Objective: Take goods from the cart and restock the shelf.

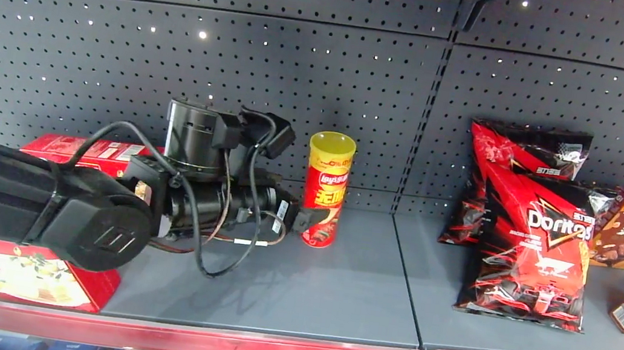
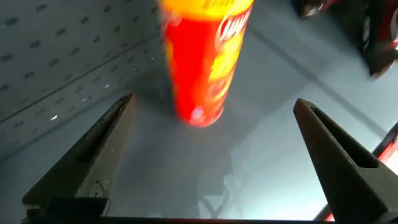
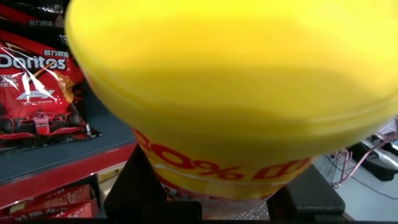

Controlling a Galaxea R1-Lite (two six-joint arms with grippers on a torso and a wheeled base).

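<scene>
The shelf (image 1: 331,300) is carrying the work. The left arm (image 1: 39,204) is lying low and nearly level across its left half, above a red box (image 1: 11,273) at the front left corner and pointing toward the middle. Chip bags (image 1: 527,248) are leaning on the right half, well apart from it. The standing can (image 1: 326,189), a red tube with a yellow lid, is sitting upright near the back edge at mid-shelf. The left tool (image 2: 214,106) is gaping wide and gripping nothing, with the tube just beyond its fingertips. The right tool (image 3: 227,199) is clamping a second can (image 3: 236,93) by the body below its lid, out in front of the shelf's red front edge. Such a tube is probably going to feel light and stiff, though its thin wall looks likely to dent under a hard squeeze and its glossy skin to slip. Being tall and narrow, it is likely to tip at a nudge, so a level grip across the mid-body is looking safest.
</scene>
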